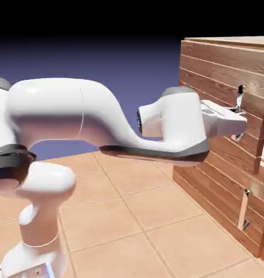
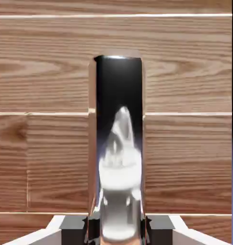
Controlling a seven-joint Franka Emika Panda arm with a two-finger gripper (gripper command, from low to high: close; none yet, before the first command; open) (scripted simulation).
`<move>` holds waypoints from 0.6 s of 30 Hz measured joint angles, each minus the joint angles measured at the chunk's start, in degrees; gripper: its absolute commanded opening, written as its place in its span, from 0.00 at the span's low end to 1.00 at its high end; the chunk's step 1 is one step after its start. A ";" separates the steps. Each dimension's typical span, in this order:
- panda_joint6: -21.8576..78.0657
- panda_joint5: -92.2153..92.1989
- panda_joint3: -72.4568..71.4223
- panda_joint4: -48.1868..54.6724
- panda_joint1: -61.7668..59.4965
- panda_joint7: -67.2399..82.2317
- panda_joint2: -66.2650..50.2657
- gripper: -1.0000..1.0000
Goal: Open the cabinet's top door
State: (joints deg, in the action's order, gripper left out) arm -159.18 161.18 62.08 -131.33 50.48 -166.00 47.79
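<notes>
Gripper was clenched on the shiny metal handle, a straight upright bar. Behind it I saw the door, grained brown planks, on the cabinet at the exterior view's right, above a smaller handle. I could read no writing.

The top door beyond the fingertips was reddish-brown, with darker wavy grain running along its planks and thin pale lines between them. Ahead of the gripper, the long handle was mirror-like silver, streaked black at its far end and white nearer. The fingertips beside it were dark grey and black. Behind the gripper, the arm was glossy white with dark grey joint bands; below it, the floor tiles were peach-orange with paler lines.
</notes>
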 measured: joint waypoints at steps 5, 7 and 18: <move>3.46 -4.80 -8.61 -7.29 -10.38 0.00 0.05 0.00; 4.60 -6.90 -12.27 -10.00 -14.54 0.00 0.31 0.00; 7.64 -20.87 -34.32 -22.71 -37.26 0.00 4.34 0.00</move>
State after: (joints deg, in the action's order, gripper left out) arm -151.54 140.31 27.76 -154.04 13.23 -166.00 52.13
